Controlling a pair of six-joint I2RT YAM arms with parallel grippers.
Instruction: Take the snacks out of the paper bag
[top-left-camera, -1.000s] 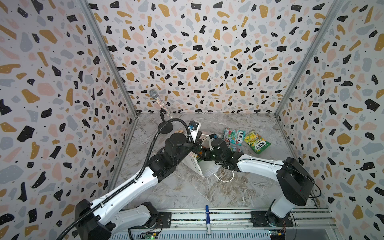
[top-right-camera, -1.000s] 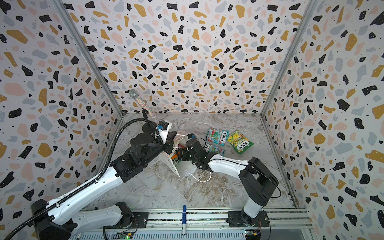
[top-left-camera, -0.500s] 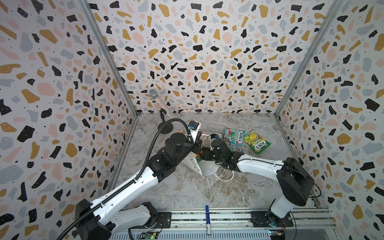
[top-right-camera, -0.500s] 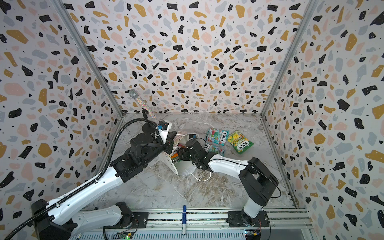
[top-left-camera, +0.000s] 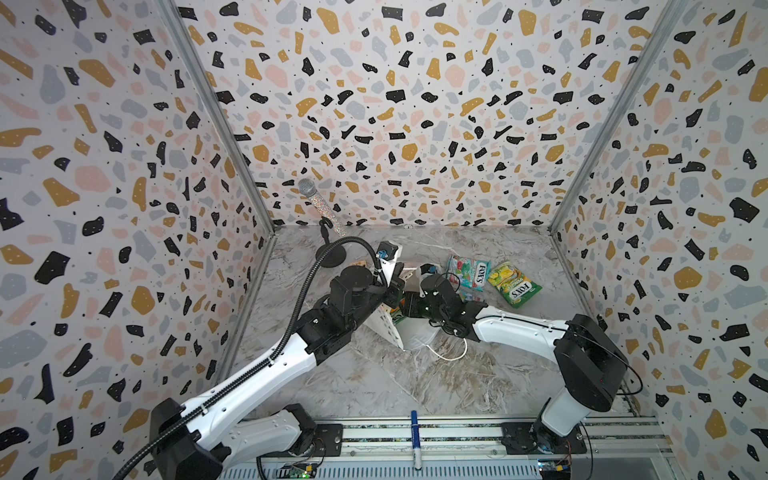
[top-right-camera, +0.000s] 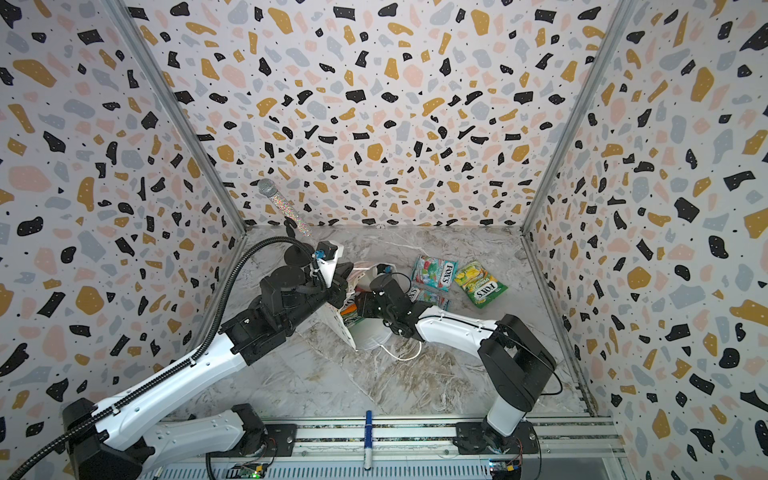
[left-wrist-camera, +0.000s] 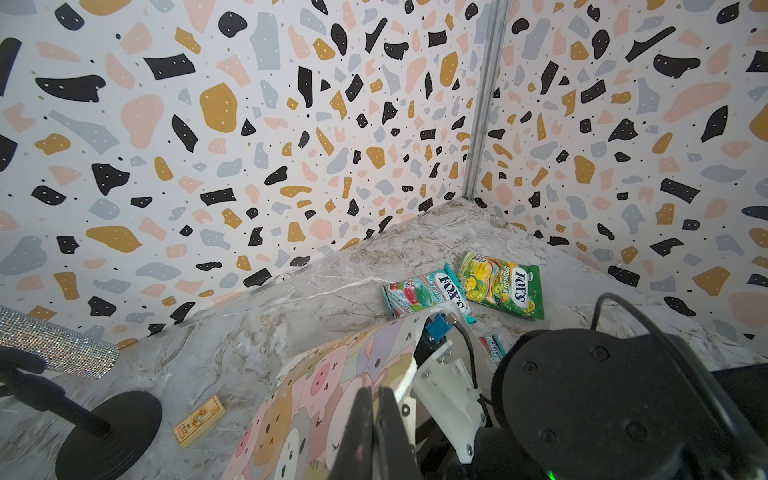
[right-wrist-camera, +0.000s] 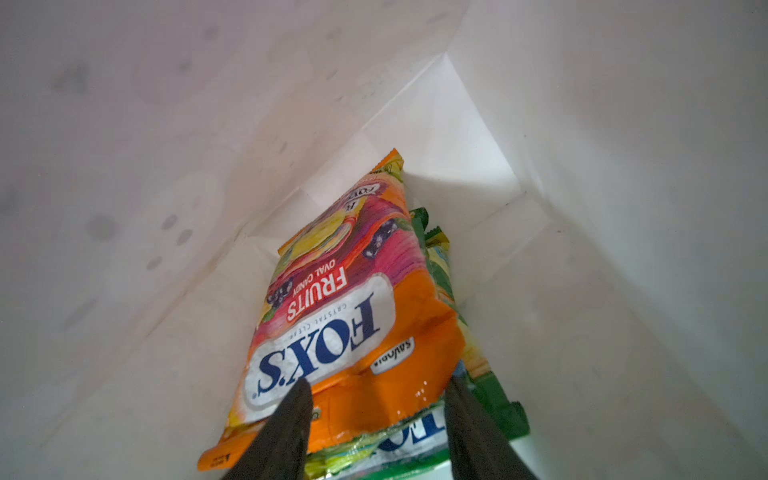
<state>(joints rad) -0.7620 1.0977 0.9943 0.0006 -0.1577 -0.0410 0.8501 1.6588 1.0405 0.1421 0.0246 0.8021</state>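
Note:
The paper bag (top-left-camera: 385, 329) lies on its side mid-table; its outer face shows pastel cartoon animals in the left wrist view (left-wrist-camera: 316, 382). My left gripper (left-wrist-camera: 376, 415) is shut on the bag's rim. My right gripper (right-wrist-camera: 378, 382) is inside the bag, open, its fingers astride the near end of an orange snack packet (right-wrist-camera: 340, 291). That packet lies on yellow-green packets (right-wrist-camera: 490, 386). Outside the bag, a teal-red packet (top-left-camera: 467, 270) and a yellow-green packet (top-left-camera: 514, 284) lie at the back right. A second teal-red packet (left-wrist-camera: 492, 347) is mostly hidden behind the right arm.
A glittery microphone (top-left-camera: 320, 203) on a black round stand (top-left-camera: 332, 255) stands at the back left. A small wooden block (left-wrist-camera: 199, 419) lies near its base. The bag's white cord handle (top-left-camera: 449, 357) trails on the table. A blue marker (top-left-camera: 415, 436) rests on the front rail.

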